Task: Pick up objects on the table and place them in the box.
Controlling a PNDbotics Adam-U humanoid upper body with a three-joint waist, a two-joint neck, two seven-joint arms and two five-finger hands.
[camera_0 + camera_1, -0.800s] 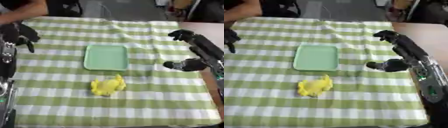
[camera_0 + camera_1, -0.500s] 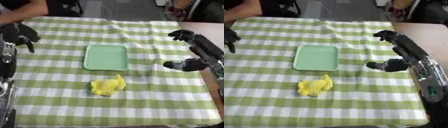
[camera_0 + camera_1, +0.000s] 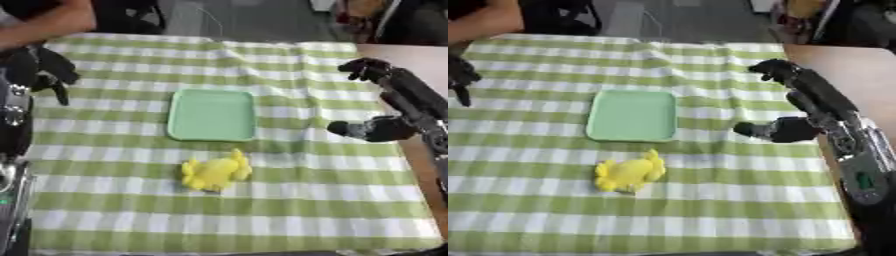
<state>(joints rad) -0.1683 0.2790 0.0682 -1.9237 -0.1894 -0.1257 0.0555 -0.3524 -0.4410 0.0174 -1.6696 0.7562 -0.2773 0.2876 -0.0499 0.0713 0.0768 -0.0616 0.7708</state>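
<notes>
Left eye view:
- The right hand (image 3: 378, 128) was over the right edge of the bench, dark and rounded, with one finger pointing toward the middle. Its fingers looked curled, and it held nothing and touched nothing that I could see.
- The left hand (image 3: 42, 70) was at the far left side, above the cloth, with its dark fingers bent downward and empty.
- The green tray (image 3: 213, 114) lay flat in the middle of the bench. Nothing was inside it.
- The yellow toy (image 3: 215, 172) lay on the cloth just beside the near edge of the tray, apart from both hands.
- The checked cloth (image 3: 289, 210), green and white, covered the bench (image 3: 418, 59); a bare brown part of the bench showed at the far right.
- A person's arm (image 3: 51, 22) showed at the far left corner and touched none of these things.

Right eye view:
- The right hand (image 3: 785, 130) showed more fully here, with the black and silver forearm (image 3: 820, 97) rising behind it. The hand was well apart from the tray, on its right side.
- Of the left hand only some dark fingers (image 3: 460, 75) showed at the left edge.
- The tray (image 3: 633, 115) was again without content, and the toy (image 3: 629, 172) lay near the middle of its front edge, not touching it as far as I could tell.
- Behind the bench the room was dark, with blurred objects I could not make out.
</notes>
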